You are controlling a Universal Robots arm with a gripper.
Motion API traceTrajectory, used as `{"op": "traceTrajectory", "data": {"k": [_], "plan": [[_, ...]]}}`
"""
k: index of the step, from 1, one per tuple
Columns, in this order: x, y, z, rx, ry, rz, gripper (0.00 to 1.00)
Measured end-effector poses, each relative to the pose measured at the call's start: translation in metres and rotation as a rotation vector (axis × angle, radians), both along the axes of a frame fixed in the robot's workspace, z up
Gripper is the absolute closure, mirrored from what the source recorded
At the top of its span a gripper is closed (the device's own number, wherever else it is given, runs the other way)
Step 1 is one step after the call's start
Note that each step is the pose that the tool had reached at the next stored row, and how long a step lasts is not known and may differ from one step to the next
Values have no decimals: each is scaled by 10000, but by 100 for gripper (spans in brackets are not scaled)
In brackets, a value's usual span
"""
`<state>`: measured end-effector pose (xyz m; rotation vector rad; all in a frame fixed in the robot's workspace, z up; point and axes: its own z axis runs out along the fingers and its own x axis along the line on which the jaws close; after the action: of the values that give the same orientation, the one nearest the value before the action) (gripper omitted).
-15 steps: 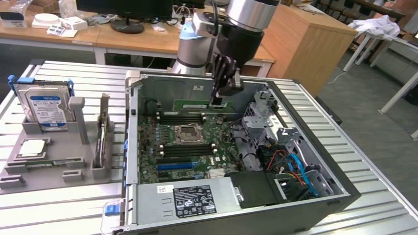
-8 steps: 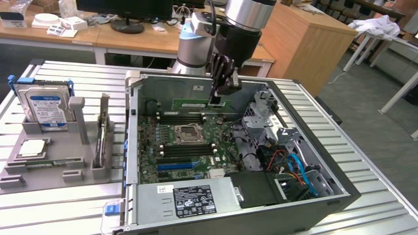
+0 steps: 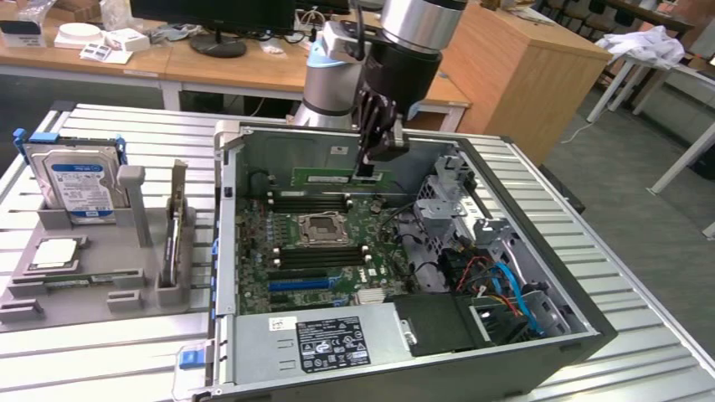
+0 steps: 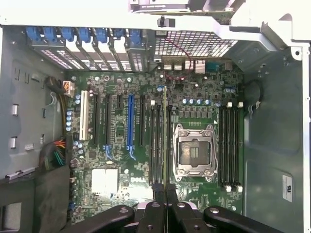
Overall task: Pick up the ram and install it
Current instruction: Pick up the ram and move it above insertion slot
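On the ribbed grey metal table [image 3: 625, 276] lay the open grey steel computer case [image 3: 240, 209], its green motherboard [image 4: 121, 145] facing up. Over the long black memory slots [image 4: 156, 145] beside the square silver processor socket [image 4: 195, 148], the fingers [image 3: 367, 169] were pinched almost shut on the long thin green ram stick [image 3: 330, 177], held level above the board. We judged that a stick tilted or off the slot line could jam on a white end clip, or twist in so narrow a grip
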<state>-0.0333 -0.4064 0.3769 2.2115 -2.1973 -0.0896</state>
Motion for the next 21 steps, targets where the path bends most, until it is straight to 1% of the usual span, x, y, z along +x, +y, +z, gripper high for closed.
{"op": "traceTrajectory", "data": {"k": [3, 9, 21], "plan": [[-10, 23, -8, 1, 0, 1, 88], [-11, 24, -10, 0, 0, 1, 88], [-11, 24, -157, 1, 0, 1, 88]]}}
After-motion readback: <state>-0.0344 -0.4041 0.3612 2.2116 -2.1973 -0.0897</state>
